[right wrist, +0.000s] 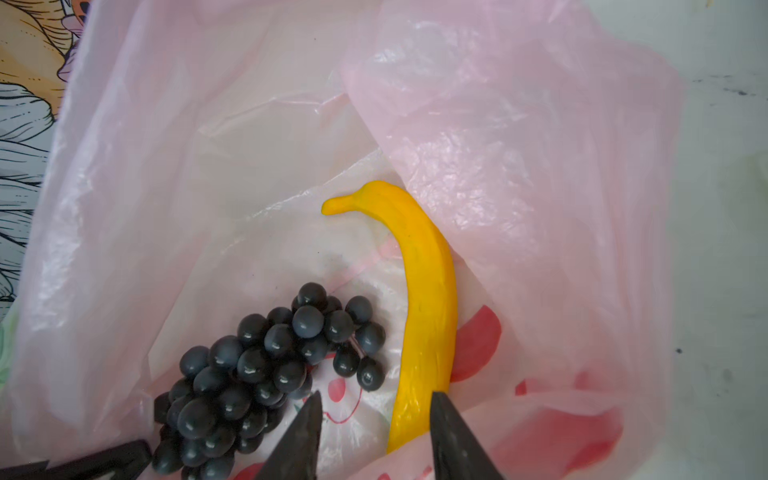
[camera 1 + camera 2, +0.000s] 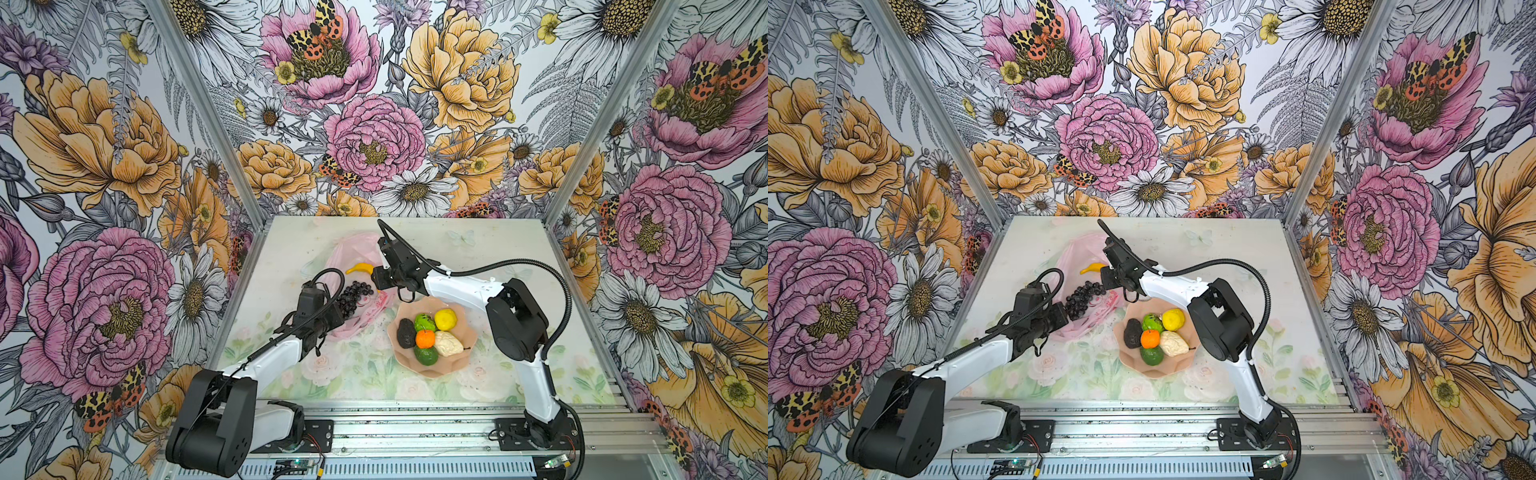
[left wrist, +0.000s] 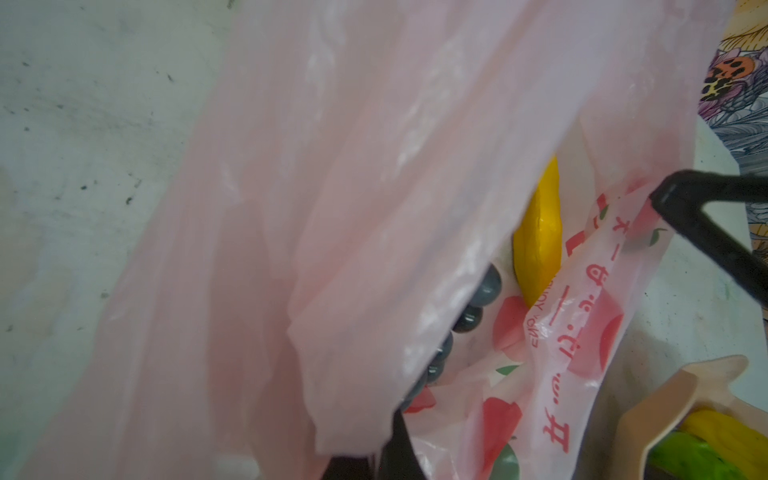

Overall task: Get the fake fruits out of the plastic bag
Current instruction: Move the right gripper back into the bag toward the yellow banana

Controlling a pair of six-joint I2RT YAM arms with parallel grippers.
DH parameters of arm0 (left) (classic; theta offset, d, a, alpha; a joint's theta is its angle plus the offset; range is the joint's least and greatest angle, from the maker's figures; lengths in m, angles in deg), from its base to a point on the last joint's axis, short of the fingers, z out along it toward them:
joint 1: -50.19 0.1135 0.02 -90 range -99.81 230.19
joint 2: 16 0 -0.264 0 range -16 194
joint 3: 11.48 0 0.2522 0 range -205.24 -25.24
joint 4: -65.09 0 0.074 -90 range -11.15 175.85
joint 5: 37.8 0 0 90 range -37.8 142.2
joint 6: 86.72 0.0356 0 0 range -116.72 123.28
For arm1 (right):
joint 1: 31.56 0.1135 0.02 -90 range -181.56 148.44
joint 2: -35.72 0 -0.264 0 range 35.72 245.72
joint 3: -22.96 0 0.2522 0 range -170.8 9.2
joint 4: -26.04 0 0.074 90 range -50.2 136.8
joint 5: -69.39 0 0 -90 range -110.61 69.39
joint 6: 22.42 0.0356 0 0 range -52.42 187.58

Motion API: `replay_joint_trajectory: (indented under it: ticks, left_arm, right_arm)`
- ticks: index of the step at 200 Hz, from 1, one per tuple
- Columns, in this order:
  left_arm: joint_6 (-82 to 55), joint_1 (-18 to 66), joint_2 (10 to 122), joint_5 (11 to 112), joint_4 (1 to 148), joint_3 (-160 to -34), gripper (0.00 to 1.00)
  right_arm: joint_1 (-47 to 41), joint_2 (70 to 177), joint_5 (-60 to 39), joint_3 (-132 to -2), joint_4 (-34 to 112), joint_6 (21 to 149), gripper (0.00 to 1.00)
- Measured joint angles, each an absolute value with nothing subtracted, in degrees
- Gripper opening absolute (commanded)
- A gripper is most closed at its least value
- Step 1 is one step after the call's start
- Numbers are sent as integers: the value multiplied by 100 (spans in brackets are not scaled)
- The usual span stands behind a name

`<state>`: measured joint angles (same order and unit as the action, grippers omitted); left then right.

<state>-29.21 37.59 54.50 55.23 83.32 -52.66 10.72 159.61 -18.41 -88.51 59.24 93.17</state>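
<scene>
Left of centre on the table (image 2: 498,257), the plastic bag (image 2: 353,249) lies open, with the banana (image 1: 428,299) and grape bunch (image 1: 266,365) inside. The right gripper (image 1: 376,395), jaws spread, is still above the banana's end; the left gripper (image 2: 337,315) pinches bag film. The bowl (image 2: 440,372) crowds the near right.
</scene>
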Motion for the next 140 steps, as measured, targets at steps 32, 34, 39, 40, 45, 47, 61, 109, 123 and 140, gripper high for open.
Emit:
replay_joint_trajectory:
  ticks: [32, 34, 39, 40, 45, 47, 61, 109, 123, 140]
  left_arm:
    - [-2921, 3772, 5422, 5523, 8328, -5266, 0]
    - [-2921, 3772, 5422, 5523, 8328, -5266, 0]
    - [-2921, 3772, 5422, 5523, 8328, -5266, 0]
    - [-2921, 3772, 5422, 5523, 8328, -5266, 0]
    - [-2921, 3772, 5422, 5523, 8328, -5266, 0]
    - [-2921, 3772, 5422, 5523, 8328, -5266, 0]
    - [-2921, 3772, 5422, 5520, 8328, -5266, 0]
    - [-2921, 3774, 5422, 5523, 8328, -5266, 0]
    - [-2921, 3774, 5422, 5523, 8328, -5266, 0]
    - [-2921, 3774, 5422, 5523, 8328, -5266, 0]
  right_arm:
    - [1072, 16359, -1909, -9345, 6211, 9098, 44]
    - [1072, 16383, -1915, -9373, 6230, 9083, 44]
    - [1072, 16435, -1928, -9437, 6252, 9054, 43]
    - [1072, 16457, -1928, -9456, 6261, 9050, 43]
    - [1072, 16508, -1948, -9524, 6296, 9019, 43]
    - [1072, 16536, -1950, -9553, 6309, 9004, 43]
    - [1072, 16685, -2029, -9717, 6383, 8923, 43]
    - [1072, 17032, -2503, -10003, 6617, 8670, 46]
    - [1072, 17144, -2560, -10145, 6667, 8600, 47]
    - [1072, 17292, -2606, -10305, 6705, 8545, 47]
